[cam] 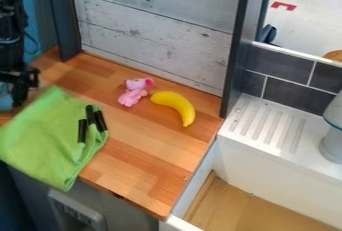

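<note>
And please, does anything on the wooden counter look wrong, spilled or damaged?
The green cloth lies rumpled and hangs partly over the front edge of the wooden counter, with three black sticks on it. A dark spot on that edge may be a chip. I see no spill.

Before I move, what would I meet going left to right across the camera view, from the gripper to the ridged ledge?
Gripper, black sticks, pink toy, banana, ridged ledge.

The robot arm (12, 30) is black, narrow and chunky, built of blocky, angular sections with small pale glints; a thin, blue cable (33, 47) curves beside it.
</note>
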Robot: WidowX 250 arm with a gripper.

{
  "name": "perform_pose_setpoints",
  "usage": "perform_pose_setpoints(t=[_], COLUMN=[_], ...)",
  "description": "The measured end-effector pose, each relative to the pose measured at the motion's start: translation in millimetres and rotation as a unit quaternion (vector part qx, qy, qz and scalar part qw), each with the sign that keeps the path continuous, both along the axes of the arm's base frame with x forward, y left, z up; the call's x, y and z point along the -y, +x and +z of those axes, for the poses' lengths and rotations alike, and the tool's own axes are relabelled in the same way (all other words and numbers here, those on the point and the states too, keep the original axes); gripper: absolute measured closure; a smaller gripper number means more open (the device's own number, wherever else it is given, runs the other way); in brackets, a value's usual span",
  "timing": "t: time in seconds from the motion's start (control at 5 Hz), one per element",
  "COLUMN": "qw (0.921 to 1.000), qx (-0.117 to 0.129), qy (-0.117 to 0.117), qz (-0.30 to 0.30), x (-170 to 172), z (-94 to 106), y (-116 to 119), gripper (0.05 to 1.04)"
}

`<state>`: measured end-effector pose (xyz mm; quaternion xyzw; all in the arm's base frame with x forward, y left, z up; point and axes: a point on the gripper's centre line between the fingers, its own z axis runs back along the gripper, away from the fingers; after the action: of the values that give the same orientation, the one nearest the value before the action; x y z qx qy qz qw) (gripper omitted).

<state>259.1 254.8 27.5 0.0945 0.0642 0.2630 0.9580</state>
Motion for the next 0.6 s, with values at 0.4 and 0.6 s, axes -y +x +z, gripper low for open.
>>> perform_pose_setpoints(t=[0.4,0.6], qw=[0.9971,0.9932], qx=[0.073,0.092], qy=[0.016,-0.015], qz=[-0.016,-0.070], x=[13.2,54.3], z=[69.4,97.7], y=[-1.1,-12.9], gripper=[0.412,0.412])
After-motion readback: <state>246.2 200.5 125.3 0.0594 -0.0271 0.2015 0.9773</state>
